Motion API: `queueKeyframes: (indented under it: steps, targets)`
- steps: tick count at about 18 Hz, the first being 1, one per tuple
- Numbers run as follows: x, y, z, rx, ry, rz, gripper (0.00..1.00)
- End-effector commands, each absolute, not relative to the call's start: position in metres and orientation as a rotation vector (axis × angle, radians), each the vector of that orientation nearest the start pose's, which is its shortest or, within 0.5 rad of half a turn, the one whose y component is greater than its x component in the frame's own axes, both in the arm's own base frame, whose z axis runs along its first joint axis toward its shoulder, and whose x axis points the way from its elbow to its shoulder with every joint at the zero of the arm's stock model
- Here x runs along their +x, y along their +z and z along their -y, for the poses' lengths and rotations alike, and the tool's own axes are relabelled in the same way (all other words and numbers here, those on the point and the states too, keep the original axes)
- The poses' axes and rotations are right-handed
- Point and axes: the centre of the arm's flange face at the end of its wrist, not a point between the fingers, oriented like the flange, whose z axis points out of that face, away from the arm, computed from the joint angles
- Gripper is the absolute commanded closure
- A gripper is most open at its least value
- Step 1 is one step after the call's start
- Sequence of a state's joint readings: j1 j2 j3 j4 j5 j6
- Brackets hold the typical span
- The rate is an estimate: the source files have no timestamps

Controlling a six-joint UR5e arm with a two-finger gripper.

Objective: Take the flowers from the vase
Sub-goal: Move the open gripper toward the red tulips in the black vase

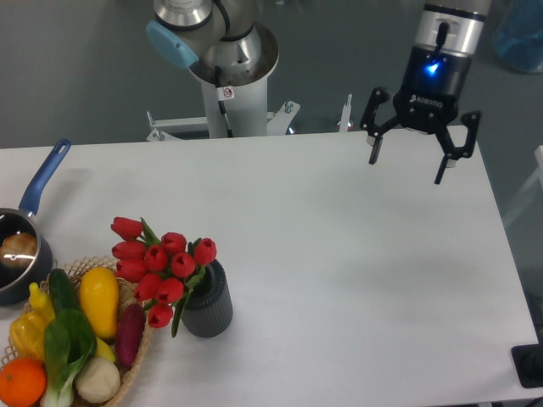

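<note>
Nothing of the task looks done yet. The two-finger gripper [405,169], black with a blue light on its body, hangs in the air over the far right part of the white surface [356,254], with its fingers [372,151] spread wide apart and nothing between them.

The bunch of red tulips with green leaves [159,267] stands well apart from the fingers, far off to their left and nearer the camera, with the stems down in the mouth of the short dark grey ribbed vase [209,307] and the blooms leaning away to the left of it. Just beyond the vase, further from the fingers, is a wicker basket of vegetables [129,376], close against the bunch, and past that a dark saucepan with a blue handle [25,233].

By my judgement everything is left to do: carry the fingers across the surface to the bunch, come down on the stems or the gathered heads, close, and lift the flowers clear of the vase.

As to writing, the gripper body carries a white word that appears to read ROBOTIQ, small at this size. A small round red-and-white sticker sits on the pale arm pedestal [229,102] behind the surface; its content cannot be read.
</note>
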State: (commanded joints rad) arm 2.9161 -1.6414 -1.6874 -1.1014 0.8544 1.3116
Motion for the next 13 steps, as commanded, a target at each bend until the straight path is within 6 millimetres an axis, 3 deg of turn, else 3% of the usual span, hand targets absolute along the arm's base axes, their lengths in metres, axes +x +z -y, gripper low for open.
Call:
queueKeyframes:
  steps: [8, 13]
  targets:
    - [-0.472, 0.447, -0.327, -2.325, 0.009, -0.073, 0.00]
    - [-0.453, 0.424, -0.370, -2.333, -0.074, -0.161, 0.00]
